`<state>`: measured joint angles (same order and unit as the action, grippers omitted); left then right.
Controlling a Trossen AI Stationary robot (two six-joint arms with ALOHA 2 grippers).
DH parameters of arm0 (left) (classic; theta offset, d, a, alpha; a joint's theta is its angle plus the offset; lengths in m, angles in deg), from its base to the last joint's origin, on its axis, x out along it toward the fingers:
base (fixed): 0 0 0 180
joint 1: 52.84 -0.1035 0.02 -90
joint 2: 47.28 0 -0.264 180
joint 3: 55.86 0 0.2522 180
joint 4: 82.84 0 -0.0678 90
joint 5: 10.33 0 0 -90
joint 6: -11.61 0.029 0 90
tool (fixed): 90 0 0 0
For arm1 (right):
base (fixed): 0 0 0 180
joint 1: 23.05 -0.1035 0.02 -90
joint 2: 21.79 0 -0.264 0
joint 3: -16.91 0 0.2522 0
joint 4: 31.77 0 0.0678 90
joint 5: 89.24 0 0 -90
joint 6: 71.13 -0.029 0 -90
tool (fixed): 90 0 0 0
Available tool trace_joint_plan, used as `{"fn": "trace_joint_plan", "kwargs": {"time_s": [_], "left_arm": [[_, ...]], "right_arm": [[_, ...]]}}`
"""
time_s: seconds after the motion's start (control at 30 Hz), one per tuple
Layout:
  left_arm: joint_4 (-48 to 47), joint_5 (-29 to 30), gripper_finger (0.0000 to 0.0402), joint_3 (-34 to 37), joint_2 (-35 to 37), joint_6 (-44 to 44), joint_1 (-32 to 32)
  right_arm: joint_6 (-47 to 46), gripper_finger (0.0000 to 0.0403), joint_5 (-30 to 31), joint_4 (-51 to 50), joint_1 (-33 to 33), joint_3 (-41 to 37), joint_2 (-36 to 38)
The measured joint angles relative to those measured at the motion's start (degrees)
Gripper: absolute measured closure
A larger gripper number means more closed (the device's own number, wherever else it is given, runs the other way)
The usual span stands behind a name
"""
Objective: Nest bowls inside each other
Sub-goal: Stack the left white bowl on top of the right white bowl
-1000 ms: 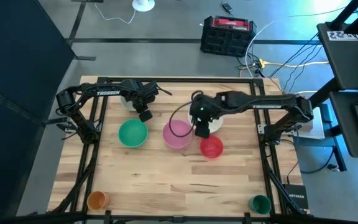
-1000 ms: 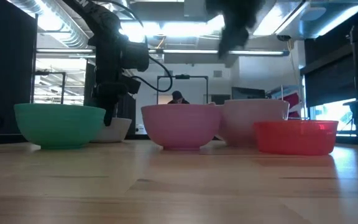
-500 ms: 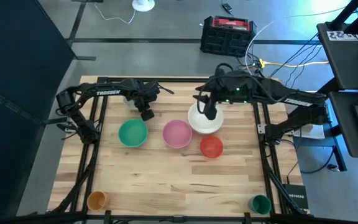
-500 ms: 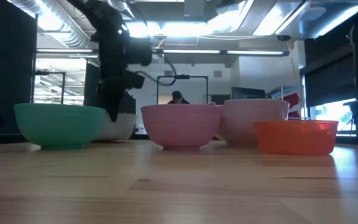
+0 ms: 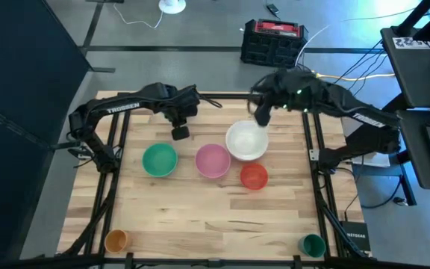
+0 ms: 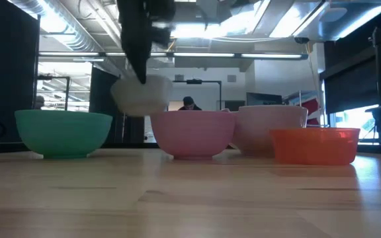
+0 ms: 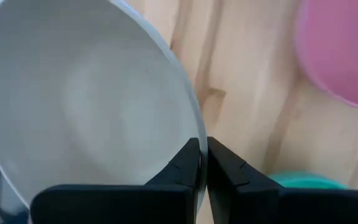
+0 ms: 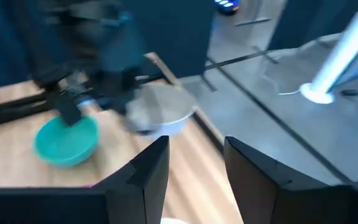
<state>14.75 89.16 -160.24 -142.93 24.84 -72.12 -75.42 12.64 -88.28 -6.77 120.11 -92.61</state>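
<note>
Left gripper (image 7: 202,163) has lifted the pale grey bowl (image 7: 86,93) off the table since a second ago, fingers pinched on its rim, above the far left. Right gripper (image 8: 194,168) has pulled back to the far edge, jaws part open, empty. White bowl (image 5: 246,140), pink bowl (image 5: 213,161), green bowl (image 5: 159,160) and red bowl (image 5: 254,176) sit on the table (image 5: 200,217).

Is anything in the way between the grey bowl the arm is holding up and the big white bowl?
Nothing visible. The left gripper holds the grey bowl by its rim, up in the air. The white bowl sits open beyond the pink bowl.
</note>
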Motion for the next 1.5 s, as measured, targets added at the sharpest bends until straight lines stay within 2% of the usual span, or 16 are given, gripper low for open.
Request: {"fn": "trace_joint_plan", "kwargs": {"time_s": [0.17, 0.43, 1.03, 1.27, 1.5], "left_arm": [[-4.1, -0.2, 0.0401, -5.4, 0.0, 6.0, 3.5], [-1.5, 0.0, 0.0401, -6.9, 0.0, 18.0, 10.1], [11.0, 1.4, 0.0401, -6.9, -2.0, 44.7, 16.5], [19.9, 1.4, 0.0401, -6.9, -5.3, 44.3, 16.1], [22.5, 0.5, 0.0401, -7.5, -10.8, 43.9, 15.4]], "right_arm": [[0.3, 0.0265, -0.8, -0.3, 6.1, 0.0, 3.1], [0.2, 0.0265, -7.6, -1.3, 16.5, 0.0, 7.0], [-1.0, 0.0265, -15.0, -5.1, 20.8, 0.0, 7.2], [-1.6, 0.0265, -17.5, -5.5, 20.9, 0.0, 7.2], [-1.5, 0.0265, -18.4, -5.7, 20.9, 0.0, 7.2]]}}
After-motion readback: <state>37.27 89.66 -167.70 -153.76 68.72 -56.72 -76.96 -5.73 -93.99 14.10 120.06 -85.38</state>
